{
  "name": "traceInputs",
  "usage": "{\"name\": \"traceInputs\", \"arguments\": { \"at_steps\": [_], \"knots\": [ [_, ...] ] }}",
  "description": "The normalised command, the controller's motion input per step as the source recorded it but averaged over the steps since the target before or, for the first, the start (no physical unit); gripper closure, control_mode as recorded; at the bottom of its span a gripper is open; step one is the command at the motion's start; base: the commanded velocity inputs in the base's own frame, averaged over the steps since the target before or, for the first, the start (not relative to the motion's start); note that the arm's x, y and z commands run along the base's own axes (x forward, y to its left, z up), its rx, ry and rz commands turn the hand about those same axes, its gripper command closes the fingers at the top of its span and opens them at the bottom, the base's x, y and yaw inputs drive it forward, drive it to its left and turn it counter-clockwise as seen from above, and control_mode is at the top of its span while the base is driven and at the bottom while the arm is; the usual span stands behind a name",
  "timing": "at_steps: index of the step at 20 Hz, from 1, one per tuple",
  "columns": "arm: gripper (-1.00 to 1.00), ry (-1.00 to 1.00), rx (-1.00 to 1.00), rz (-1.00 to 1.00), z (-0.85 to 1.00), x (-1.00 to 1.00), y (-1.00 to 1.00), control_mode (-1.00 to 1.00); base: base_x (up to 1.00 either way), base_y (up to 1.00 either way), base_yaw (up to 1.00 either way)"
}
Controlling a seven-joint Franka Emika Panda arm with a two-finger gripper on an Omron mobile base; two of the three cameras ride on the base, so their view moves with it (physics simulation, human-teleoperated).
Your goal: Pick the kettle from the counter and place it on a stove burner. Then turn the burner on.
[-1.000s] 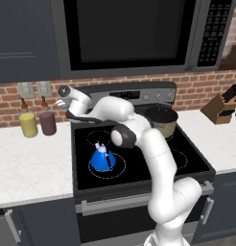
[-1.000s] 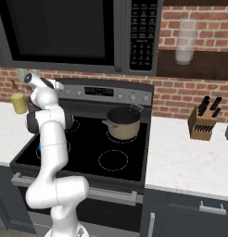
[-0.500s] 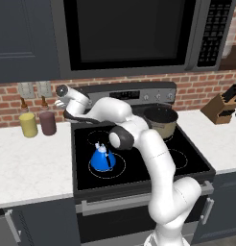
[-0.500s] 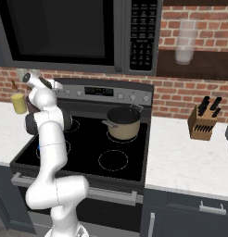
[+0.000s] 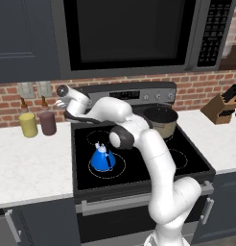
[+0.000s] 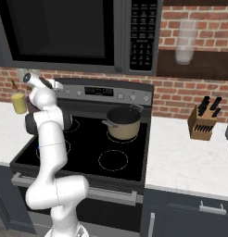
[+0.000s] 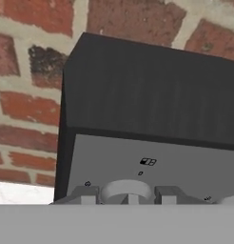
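One job looks done and the other is in hand: the kettle (image 5: 102, 157) sits upright inside the big front-left burner (image 5: 116, 169) of the black cooktop (image 5: 187, 161), off the counter (image 5: 33, 168), so what remains is the heat. That explains the long reach of the arm, stretched over the glass to the left end of the control panel (image 5: 139, 93) at the back of the stove. From the hand's own camera, the gripper (image 7: 126, 196) is square on a round knob (image 7: 114, 190), a finger on either side of it. The jaws stand fairly narrow about that knob, though I can't tell whether they have truly clamped it or are just beside it. I'd judge a firm pinch is needed before any twist. On to the containers: the tan pot (image 5: 160, 122) on the back-right ring shows a dark inside, contents unclear. A yellow bottle (image 5: 28, 124) and a dark red bottle (image 5: 47, 123) stand side by side against the brick wall, their brown spouts in plain view. The knife block (image 5: 220, 106), far right, holds its dark-handled knives.
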Motion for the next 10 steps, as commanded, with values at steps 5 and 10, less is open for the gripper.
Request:
{"name": "traceInputs", "arguments": {
  "at_steps": [5, 10],
  "knots": [
    [1.00, -0.05, -0.12, 0.15, -0.02, 0.00, 0.00, -1.00, 0.00, 0.00, 0.00],
    [1.00, -0.01, -0.23, 0.17, -0.07, 0.00, 0.00, -1.00, 0.00, 0.00, 0.00]
  ]
}}
